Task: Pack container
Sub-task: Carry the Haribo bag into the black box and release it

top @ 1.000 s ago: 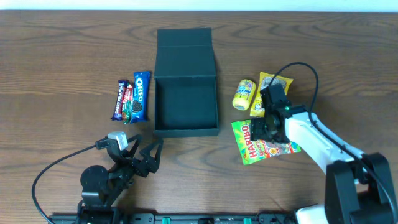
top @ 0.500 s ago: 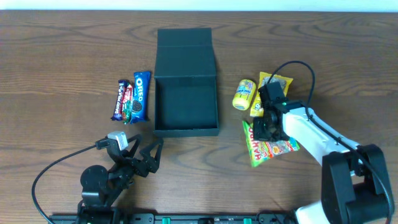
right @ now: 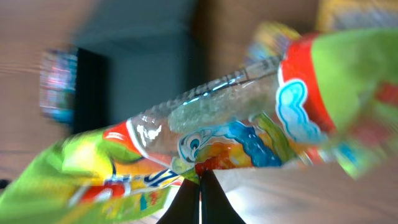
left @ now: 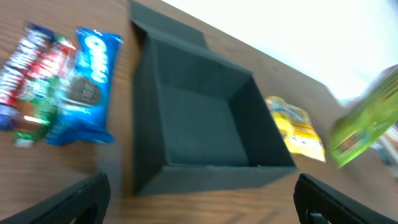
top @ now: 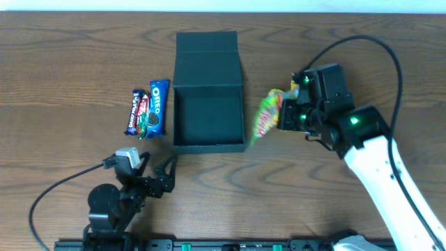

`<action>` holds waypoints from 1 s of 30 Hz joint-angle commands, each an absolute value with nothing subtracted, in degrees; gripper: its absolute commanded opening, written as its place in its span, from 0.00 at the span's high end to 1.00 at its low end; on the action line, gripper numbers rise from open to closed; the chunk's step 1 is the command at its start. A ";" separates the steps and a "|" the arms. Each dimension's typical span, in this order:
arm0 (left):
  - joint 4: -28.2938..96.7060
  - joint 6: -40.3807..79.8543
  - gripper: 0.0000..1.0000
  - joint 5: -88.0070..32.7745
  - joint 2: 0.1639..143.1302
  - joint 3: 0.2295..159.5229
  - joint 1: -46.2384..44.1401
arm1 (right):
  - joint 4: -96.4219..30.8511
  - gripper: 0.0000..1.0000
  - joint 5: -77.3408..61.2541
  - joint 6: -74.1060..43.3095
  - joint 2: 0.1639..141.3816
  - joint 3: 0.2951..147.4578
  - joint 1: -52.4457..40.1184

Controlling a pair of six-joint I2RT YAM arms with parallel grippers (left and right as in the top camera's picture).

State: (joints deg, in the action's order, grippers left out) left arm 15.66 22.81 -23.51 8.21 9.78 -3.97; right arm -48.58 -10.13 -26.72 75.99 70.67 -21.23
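Overhead, container [top: 209, 115]: dark teal square box near the middle of the table [top: 83, 56], standing open, with its floor in plain sight.
Flap lid [top: 208, 57]: laid back flat on the far side of the box, joined to it along 1 edge.
Gummy bag [top: 266, 115]: green, red and yellow packet, tilted, with its lower end just beside the container's right wall near the front corner. It fills the right wrist view [right: 205, 143], which is blurred.
Right gripper [top: 287, 115]: mine, clenched on the middle of the bag's long edge. In the wrist view my 2 fingertips meet on the film at the bottom edge.
Left gripper [top: 162, 180]: mine, low over the table in front of the container's front-left corner, apart from it and holding nothing. Its 2 fingers [left: 74, 199] are spread wide at the lower corners of the left wrist view.
Oreo packet [top: 158, 107]: blue, lying flat just left of the container.
Chocolate bars [top: 138, 111]: 2 packets touching the Oreo's left side.
Yellow packet [left: 295, 127]: on the table to the container's right, seen from the left wrist.
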 commanded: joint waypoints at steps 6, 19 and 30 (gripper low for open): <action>20.40 16.88 0.05 -14.96 8.10 19.18 -4.14 | -41.06 0.98 -12.01 -34.70 85.86 76.53 -35.75; 24.08 16.84 0.04 -14.85 8.10 20.03 -4.14 | -39.99 0.99 -10.33 -38.50 104.55 87.66 -41.54; 24.23 14.76 0.05 -14.41 8.10 20.03 -4.14 | -47.66 0.98 -10.55 -30.52 107.44 87.46 -42.39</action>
